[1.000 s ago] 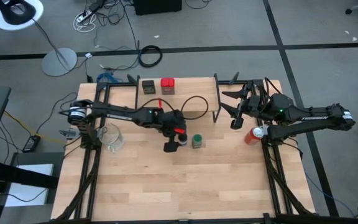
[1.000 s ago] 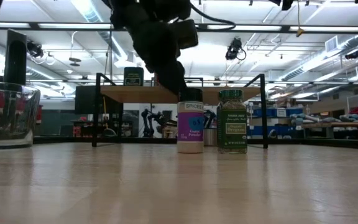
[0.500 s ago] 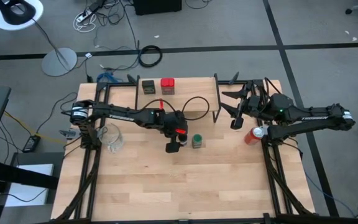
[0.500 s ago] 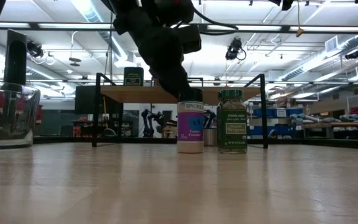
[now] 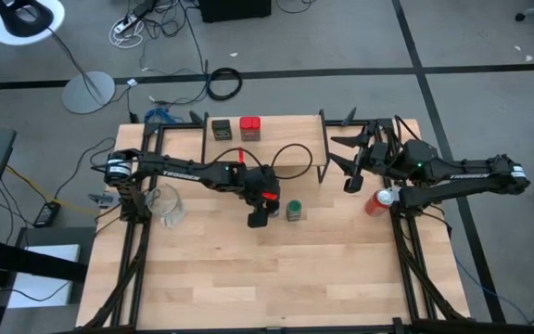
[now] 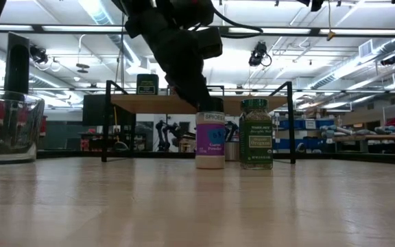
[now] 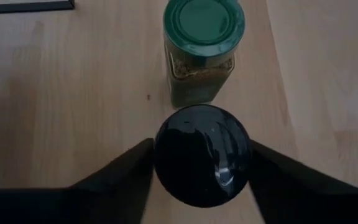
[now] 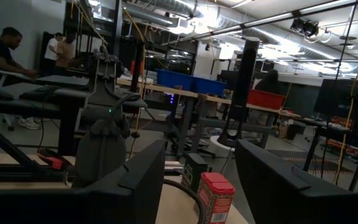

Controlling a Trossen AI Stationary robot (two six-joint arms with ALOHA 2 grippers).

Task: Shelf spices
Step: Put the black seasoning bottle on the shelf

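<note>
The purple-labelled jar with its dark lid stands upright on the table, and my left gripper is down over it, closing on the lid. The green jar stands on the table just right of it, untouched. The dark tin and the red tin sit on the shelf plank at the far side. In the low view the shelf stands behind both jars. My right gripper hangs open at the shelf's right end, touching nothing. My left gripper has the jar's dark lid between its two fingers, one on each side of the lid's rim. It comes from above, slanting down from the table's left. The jar stands upright with its base on the table.
A clear glass cup stands near the table's left edge. A red drink can stands near the right edge, under the right arm. A black cable loops over the shelf. Bare tabletop lies toward the near edge.
My left gripper has come down a little over the purple-labelled jar's lid, covering more of it in the low view. The jar has stayed in place on the table. The right arm has kept still.
</note>
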